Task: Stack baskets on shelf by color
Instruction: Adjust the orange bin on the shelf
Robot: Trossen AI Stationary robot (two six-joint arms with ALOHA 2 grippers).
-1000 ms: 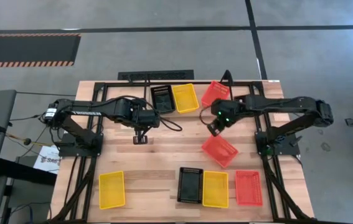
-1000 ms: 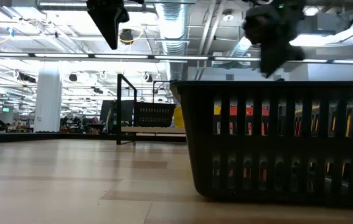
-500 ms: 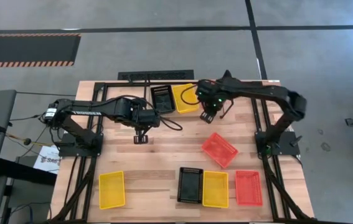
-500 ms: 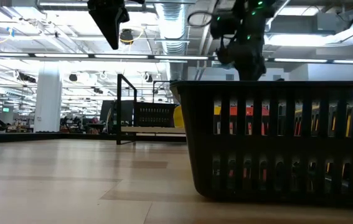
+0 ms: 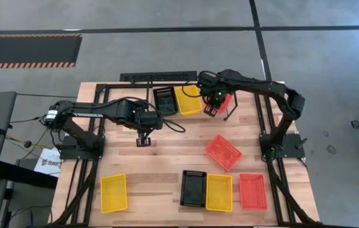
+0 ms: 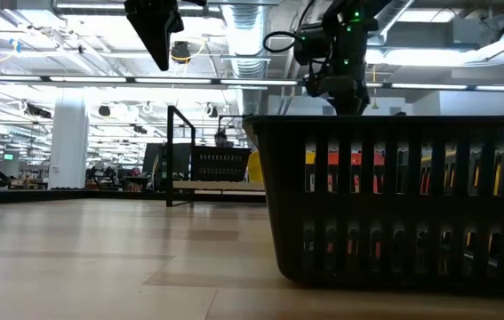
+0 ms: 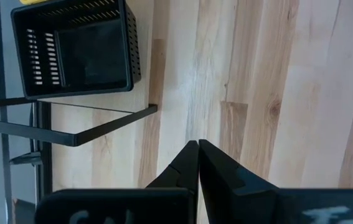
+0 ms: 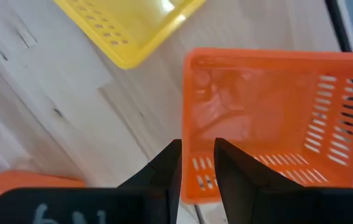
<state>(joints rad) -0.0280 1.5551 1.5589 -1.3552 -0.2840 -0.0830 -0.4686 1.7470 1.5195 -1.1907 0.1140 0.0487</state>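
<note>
The shelf (image 6: 172,156), a low black rod frame, stands at the table's far edge. It holds a black basket (image 5: 164,100), a yellow basket (image 5: 187,100) and a red-orange basket (image 8: 269,118) side by side. My right gripper (image 8: 198,152) hovers over the red-orange basket's corner. It is open by a narrow gap, one finger outside the basket's wall and one inside; no touch shows. My left gripper (image 7: 198,146) is shut on nothing, above bare wood in front of the black basket (image 7: 76,50). A loose red-orange basket (image 5: 223,152) lies askew at mid-table.
Along the near edge lie a yellow basket (image 5: 114,193), a black one (image 5: 194,188), another yellow (image 5: 219,192) and a red-orange one (image 5: 252,190). The black one fills the low view's right half (image 6: 394,213). Black rail frames of both arms flank the table.
My right gripper has swung from above the loose red-orange basket toward the table's far edge and a little left, rolling its wrist. It now hangs over the red-orange basket on the shelf. The loose basket has stayed where it was.
</note>
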